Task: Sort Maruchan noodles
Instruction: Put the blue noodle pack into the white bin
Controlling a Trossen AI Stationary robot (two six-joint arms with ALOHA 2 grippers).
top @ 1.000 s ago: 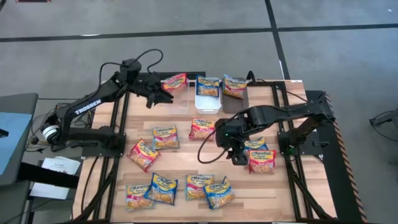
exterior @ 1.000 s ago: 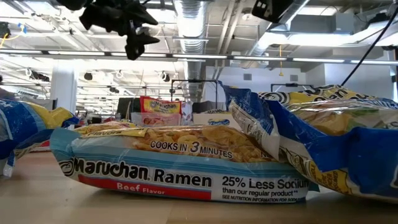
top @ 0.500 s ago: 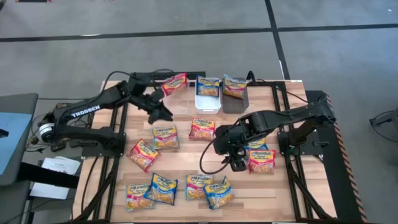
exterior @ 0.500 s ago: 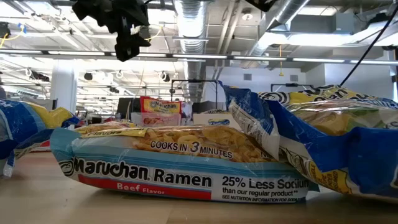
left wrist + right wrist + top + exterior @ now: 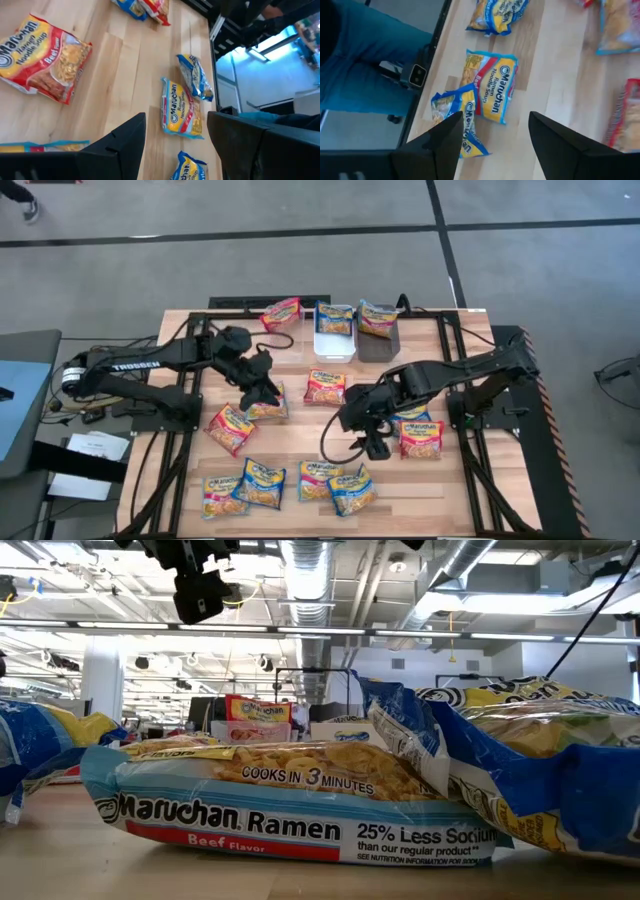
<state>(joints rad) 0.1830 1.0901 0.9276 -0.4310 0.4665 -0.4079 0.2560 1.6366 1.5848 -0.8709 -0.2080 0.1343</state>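
The noodle packets are flat, square, crinkly plastic pouches scattered over a pale wooden plank table (image 5: 300, 440) with black rails along it. Seen from table height, the nearest packet (image 5: 290, 800) reads "Maruchan Ramen", "Beef Flavor", "Cooks in 3 minutes" and "25% Less Sodium", with a noodle picture on a blue and red wrapper. A red beef packet (image 5: 42, 57) under the left wrist also shows "Maruchan Ramen Noodle Soup".

At the far edge of the table stand three small rectangular bins side by side. The clear bin (image 5: 287, 326) has a red packet (image 5: 280, 312) lying at its far end, the white bin (image 5: 334, 340) holds a blue packet (image 5: 335, 318), and the dark grey bin (image 5: 377, 340) holds a yellow and blue packet (image 5: 376, 317) leaning on its far end.

The left pincer (image 5: 268, 394) hangs over a blue and yellow packet (image 5: 266, 402) near the middle of the table, its jaws released and holding nothing. The right pincer (image 5: 372, 442) hangs high between the middle and right side, jaws spread and empty, just beside a red packet (image 5: 421, 438) and a blue packet (image 5: 409, 413). More packets (image 5: 290, 483) lie in a loose row along the near edge.
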